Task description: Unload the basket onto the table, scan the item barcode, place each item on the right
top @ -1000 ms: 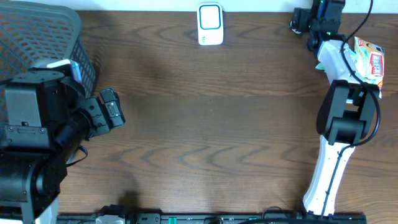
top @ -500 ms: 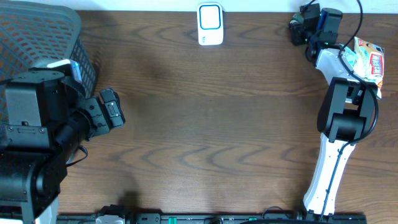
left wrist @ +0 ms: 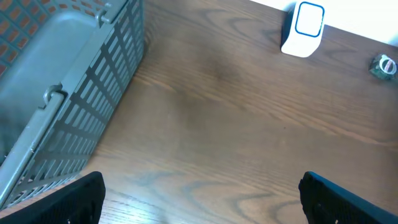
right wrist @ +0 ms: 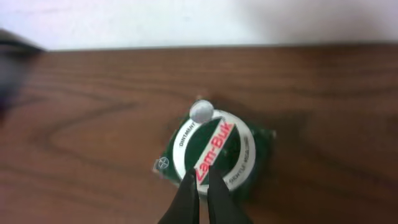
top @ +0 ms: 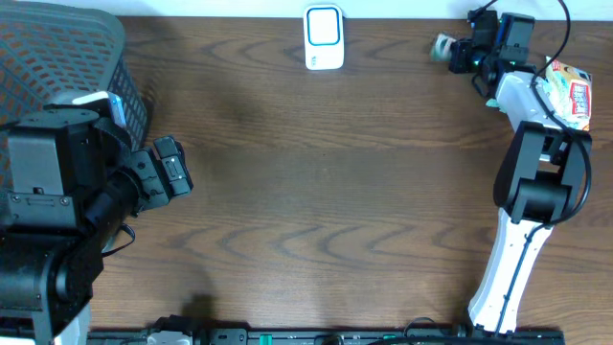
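Observation:
The item is a small round green and white Zam-Buk tin [right wrist: 214, 152] lying on the table; it also shows as a small disc [top: 442, 45] at the back right and as a tin [left wrist: 384, 65] far off. My right gripper [right wrist: 200, 175] is shut, its thin fingertips over the tin's near edge and nothing wide between them. In the overhead view the right gripper [top: 464, 53] sits just right of the tin. The white scanner [top: 324, 36] with a blue outline stands at the back middle. My left gripper [left wrist: 201, 199] is open and holds nothing, far to the left.
A grey mesh basket [top: 67, 48] fills the back left corner, beside the left arm. A snack packet [top: 573, 91] lies at the right edge behind the right arm. The table's back edge runs just beyond the tin and scanner.
The right gripper has closed and shifted slightly left and toward the front; the tin, hidden under it before, now shows to its left. The left arm has not moved.

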You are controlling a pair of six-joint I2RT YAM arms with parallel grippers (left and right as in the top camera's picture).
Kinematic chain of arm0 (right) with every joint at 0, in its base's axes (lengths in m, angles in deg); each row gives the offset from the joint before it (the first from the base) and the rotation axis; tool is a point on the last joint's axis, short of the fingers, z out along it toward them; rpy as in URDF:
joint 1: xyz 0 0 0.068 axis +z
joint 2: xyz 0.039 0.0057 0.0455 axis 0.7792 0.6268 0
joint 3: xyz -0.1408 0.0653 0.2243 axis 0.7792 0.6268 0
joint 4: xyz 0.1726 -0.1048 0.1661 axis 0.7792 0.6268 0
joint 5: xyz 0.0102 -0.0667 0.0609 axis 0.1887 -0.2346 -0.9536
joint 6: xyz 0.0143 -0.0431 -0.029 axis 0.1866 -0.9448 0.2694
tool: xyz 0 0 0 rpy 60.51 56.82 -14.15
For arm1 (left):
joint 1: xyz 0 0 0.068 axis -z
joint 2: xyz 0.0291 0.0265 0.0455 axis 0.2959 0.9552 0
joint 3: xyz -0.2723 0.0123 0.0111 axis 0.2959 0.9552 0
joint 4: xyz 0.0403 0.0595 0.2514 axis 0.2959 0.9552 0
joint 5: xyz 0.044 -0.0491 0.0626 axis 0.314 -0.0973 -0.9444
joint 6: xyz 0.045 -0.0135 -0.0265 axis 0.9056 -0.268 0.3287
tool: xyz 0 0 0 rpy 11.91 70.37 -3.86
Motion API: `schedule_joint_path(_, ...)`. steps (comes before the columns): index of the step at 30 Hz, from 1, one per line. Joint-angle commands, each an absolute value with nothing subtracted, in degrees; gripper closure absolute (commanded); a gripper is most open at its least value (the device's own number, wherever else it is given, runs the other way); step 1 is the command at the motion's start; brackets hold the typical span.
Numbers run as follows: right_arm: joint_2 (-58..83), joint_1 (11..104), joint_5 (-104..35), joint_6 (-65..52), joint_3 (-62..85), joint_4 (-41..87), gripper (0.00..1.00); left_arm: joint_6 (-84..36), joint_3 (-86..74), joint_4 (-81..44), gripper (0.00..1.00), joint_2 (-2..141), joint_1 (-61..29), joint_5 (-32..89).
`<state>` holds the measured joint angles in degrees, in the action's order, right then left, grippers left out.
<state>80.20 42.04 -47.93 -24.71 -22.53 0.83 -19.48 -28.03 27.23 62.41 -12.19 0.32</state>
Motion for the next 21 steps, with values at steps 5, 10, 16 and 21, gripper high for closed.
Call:
schedule_joint_path(5, 70.0, 41.8, -41.7, -23.8, -22.4, 9.3, 0.99, -19.4, -28.4, 27.4, 0.02, 62.3, -12.3, 0.0)
schedule_joint_path(10, 69.4, 42.5, -39.9, -23.1, -22.4, 9.4, 0.44, -19.4, -28.4, 27.4, 0.02, 62.3, -12.3, 0.0)
schedule_joint_path(16, 75.8, 45.4, -28.4, -4.3, -22.4, 4.0, 0.07, -19.4, -28.4, 27.4, 0.03, 62.3, -12.3, 0.0)
schedule_joint_path(21, 82.6, 49.6, -20.4, -1.9, -22.4, -1.1, 0.05, -19.4, -28.4, 27.4, 0.02, 62.3, -12.3, 0.0)
